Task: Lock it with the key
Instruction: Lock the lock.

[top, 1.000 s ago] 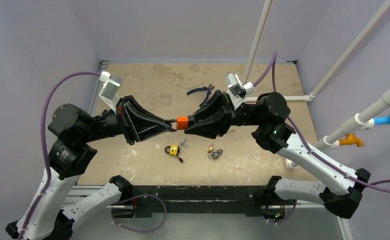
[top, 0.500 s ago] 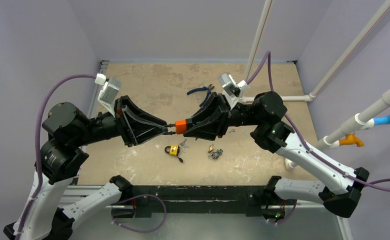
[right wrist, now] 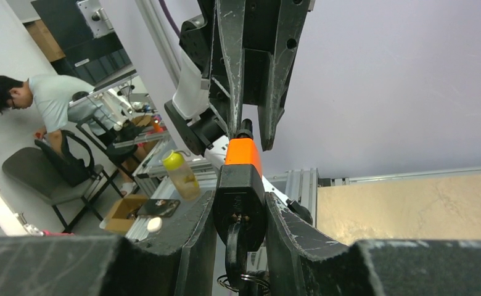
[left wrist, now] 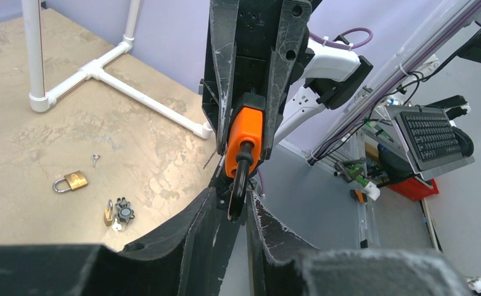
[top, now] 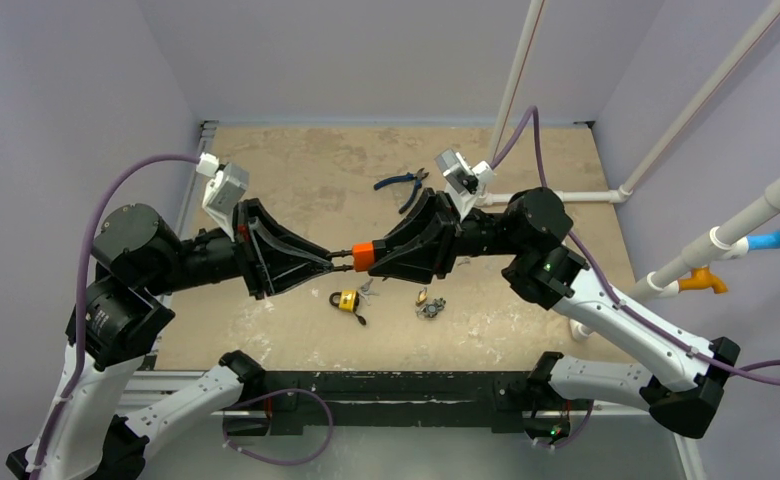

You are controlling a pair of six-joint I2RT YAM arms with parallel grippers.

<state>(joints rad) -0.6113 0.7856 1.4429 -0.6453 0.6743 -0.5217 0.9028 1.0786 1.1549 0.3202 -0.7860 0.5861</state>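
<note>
Seen from above, two black robot arms meet tip to tip in mid-air over a sandy-coloured counter (top: 296, 180). The right tool (right wrist: 241, 203) is pressed onto the black end of an orange-and-black padlock (left wrist: 244, 132), holding it well above the counter with its orange end towards the other arm. The left tool (left wrist: 237, 206) is nearly closed on the dark shackle of the padlock, whose two legs meet its orange face. How deep the key sits cannot be told. In the right wrist view the key, with its black head, hangs down between that tool's fingers (right wrist: 287, 246), and it is unclear whether the shackle is pushed home. On the counter below lie a yellow padlock (top: 344, 300), a small cluster of keys and another lock (top: 428, 303) beside it, and blue-handled pliers (top: 401, 183) farther back. The step in hand looks like seating or turning the key. The risk is that the padlock is held only by fingertip pinches in the air. If the two arms are not lined up on one axis, a twist could bend or jam the key, slip the shackle out of the left tool's narrow grip, or spin the padlock in the right tool's grip. The padlock could then fall to the counter.
</note>
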